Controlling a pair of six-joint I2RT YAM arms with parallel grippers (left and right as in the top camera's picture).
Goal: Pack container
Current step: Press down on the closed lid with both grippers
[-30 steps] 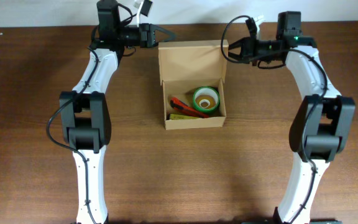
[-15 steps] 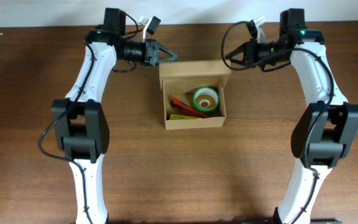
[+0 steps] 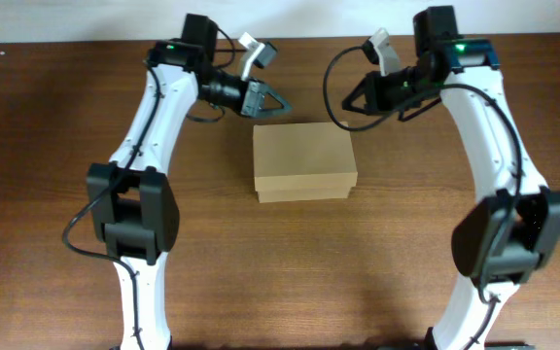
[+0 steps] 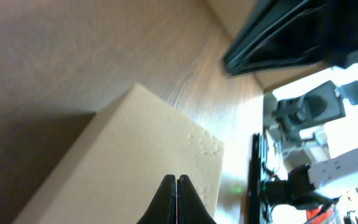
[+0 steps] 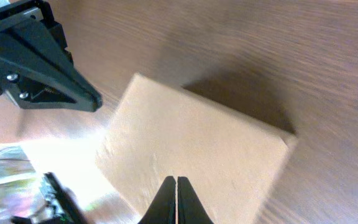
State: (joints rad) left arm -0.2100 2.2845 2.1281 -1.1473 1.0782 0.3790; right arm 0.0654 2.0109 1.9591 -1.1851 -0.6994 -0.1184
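The small rectangular tan cardboard box sits mid-bench on the brown wooden bench, its flap lid folded down flat. The left tool and right tool hang just beyond the box's far corners, one on each side, and touch nothing. Each has its fingers pressed together and holds nothing.

The packing looks nearly complete, but nothing pins the lid. If its front edge is not tucked in, the cardboard may spring up again. A push landing off-centre, or near one corner, could slide or turn the light box on the smooth wood. The two tools also point towards each other, so a careless inward move could bring them into contact.

The overhead view alone shows both arms, the box's front wall and the seam under the lid. Only the wrist views show the finger pairs meeting with no gap, and each shows the opposite tool as a dark wedge at the picture's edge. Neither wrist view shows the front seam.
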